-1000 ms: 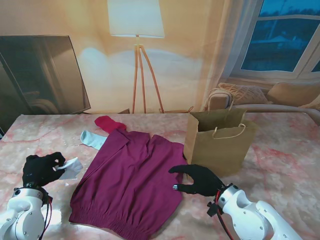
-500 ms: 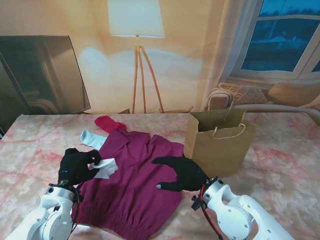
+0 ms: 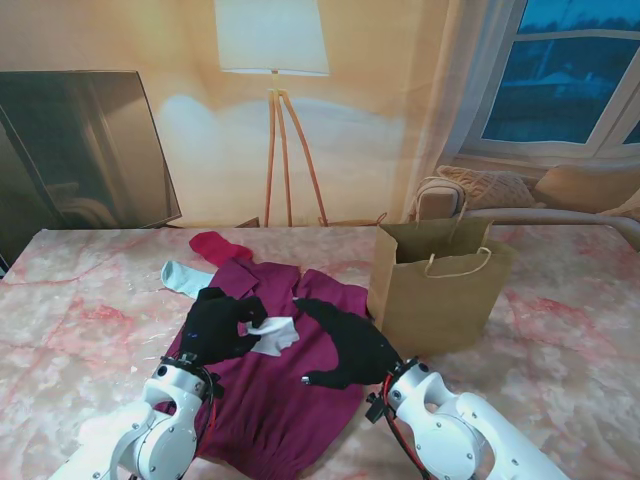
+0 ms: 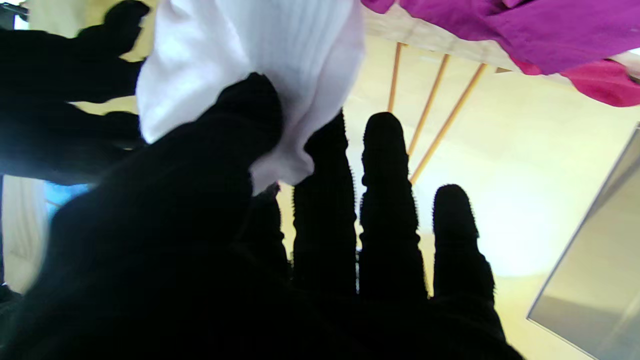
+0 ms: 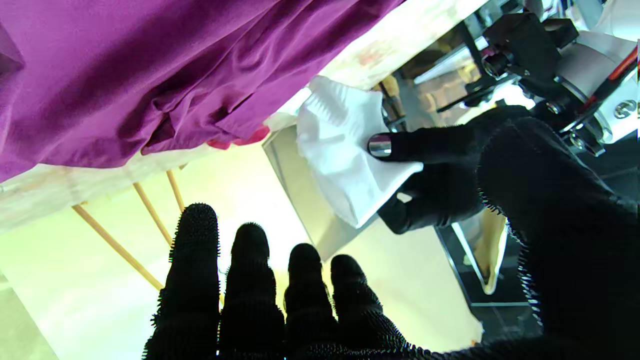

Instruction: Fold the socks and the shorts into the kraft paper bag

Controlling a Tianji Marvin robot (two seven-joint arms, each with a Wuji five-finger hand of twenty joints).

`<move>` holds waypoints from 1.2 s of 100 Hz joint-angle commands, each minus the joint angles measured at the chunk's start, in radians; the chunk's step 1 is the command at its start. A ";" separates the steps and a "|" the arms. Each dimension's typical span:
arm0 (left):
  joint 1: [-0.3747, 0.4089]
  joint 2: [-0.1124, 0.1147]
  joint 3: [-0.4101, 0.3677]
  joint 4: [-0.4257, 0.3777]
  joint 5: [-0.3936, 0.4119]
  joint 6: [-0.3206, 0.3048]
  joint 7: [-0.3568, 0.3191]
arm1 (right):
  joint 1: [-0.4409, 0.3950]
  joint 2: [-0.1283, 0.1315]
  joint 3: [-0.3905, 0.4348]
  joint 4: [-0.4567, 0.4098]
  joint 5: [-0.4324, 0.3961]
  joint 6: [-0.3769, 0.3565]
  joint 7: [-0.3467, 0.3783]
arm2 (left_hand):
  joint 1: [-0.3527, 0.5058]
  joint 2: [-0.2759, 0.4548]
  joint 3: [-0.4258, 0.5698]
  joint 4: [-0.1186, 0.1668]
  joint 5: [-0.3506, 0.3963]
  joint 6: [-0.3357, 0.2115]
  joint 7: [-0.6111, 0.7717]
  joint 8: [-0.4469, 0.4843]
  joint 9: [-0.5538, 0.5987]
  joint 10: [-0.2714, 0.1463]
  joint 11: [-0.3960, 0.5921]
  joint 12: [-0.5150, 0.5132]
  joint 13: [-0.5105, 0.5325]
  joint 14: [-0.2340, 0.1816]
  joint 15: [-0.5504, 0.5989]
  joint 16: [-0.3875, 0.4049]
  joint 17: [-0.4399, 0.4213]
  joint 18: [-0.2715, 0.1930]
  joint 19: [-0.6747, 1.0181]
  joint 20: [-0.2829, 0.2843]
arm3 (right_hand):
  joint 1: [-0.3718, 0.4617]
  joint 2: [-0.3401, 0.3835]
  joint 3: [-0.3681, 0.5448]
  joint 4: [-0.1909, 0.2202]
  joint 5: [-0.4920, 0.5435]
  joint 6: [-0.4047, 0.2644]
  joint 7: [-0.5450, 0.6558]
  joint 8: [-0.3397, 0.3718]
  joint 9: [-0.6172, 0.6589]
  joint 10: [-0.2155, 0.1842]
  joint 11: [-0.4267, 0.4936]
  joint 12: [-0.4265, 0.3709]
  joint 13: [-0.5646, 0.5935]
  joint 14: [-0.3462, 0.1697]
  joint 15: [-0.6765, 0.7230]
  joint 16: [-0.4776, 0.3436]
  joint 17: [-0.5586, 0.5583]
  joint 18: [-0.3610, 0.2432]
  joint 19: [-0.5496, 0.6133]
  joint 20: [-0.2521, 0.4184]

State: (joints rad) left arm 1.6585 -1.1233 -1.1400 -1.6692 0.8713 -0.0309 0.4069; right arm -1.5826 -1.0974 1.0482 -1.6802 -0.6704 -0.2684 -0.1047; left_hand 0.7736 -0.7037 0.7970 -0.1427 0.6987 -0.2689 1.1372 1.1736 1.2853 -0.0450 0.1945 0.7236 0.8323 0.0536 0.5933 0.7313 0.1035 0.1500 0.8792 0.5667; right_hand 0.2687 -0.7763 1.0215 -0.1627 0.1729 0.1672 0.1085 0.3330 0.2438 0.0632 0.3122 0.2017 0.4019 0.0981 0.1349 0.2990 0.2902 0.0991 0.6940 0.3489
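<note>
Over the middle of the purple shorts (image 3: 265,385), which lie spread flat and creased on the pink marbled tabletop (image 3: 80,290), the left hand (image 3: 215,325) holds a ribbed white sock (image 3: 276,335), its black-gloved thumb and fingers (image 4: 325,200) pinched on the soft cloth. Just beside it the right hand (image 3: 350,345) hovers with its knobbly gloved fingers (image 5: 250,280) spread and holding nothing. At the shorts' far edge a pale blue sock (image 3: 185,278) lies flat, and a red sock (image 3: 220,247) sits bunched farther from me. To the right of the shorts stands the kraft paper bag (image 3: 440,290), upright, open-topped, stiff, with twisted cord handles.
</note>
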 commanded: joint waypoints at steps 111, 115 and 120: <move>-0.018 -0.010 0.064 -0.017 -0.006 -0.063 -0.018 | 0.031 -0.061 -0.107 0.065 -0.015 0.063 -0.226 | 0.015 0.006 0.061 0.005 0.035 -0.026 0.050 0.028 0.023 -0.027 -0.012 0.024 0.020 -0.009 0.018 0.017 -0.022 0.002 -0.009 0.000 | 0.182 -0.052 0.150 -0.005 0.454 -0.298 0.550 0.327 0.587 -0.125 0.472 0.245 0.686 -0.027 0.390 0.299 0.509 0.030 0.547 0.050; -0.017 -0.010 0.064 -0.017 -0.008 -0.065 -0.019 | 0.032 -0.064 -0.111 0.068 -0.016 0.064 -0.243 | 0.015 0.006 0.061 0.005 0.035 -0.026 0.050 0.029 0.022 -0.026 -0.013 0.024 0.021 -0.008 0.018 0.017 -0.024 0.003 -0.011 -0.001 | 0.190 -0.039 0.156 -0.001 0.486 -0.318 0.573 0.331 0.626 -0.130 0.481 0.250 0.716 -0.028 0.413 0.307 0.533 0.031 0.574 0.049; -0.016 -0.010 0.064 -0.018 -0.009 -0.068 -0.020 | 0.035 -0.071 -0.118 0.074 -0.019 0.068 -0.273 | 0.015 0.006 0.061 0.005 0.036 -0.027 0.050 0.030 0.022 -0.028 -0.013 0.025 0.021 -0.007 0.018 0.017 -0.023 0.002 -0.012 -0.001 | 0.220 -0.029 0.148 -0.095 0.523 -0.358 0.654 0.252 0.697 -0.131 0.481 0.246 0.761 -0.027 0.451 0.311 0.575 0.031 0.627 0.019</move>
State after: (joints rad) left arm 1.6363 -1.1327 -1.0811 -1.6756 0.8654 -0.0892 0.3910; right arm -1.5447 -1.1492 0.9454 -1.6084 -0.6816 -0.2036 -0.3489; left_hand 0.7736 -0.7041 0.8053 -0.1427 0.6994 -0.2485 1.1501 1.1790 1.2853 -0.0451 0.1937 0.7247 0.8323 0.0536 0.5935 0.7410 0.1011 0.1500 0.8702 0.5667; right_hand 0.4415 -0.8235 1.1388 -0.1644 0.6550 -0.0622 0.6839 0.6373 0.8772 -0.0265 0.7744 0.4391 1.0997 0.0663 0.5352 0.5812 0.8219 0.1375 1.2371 0.3837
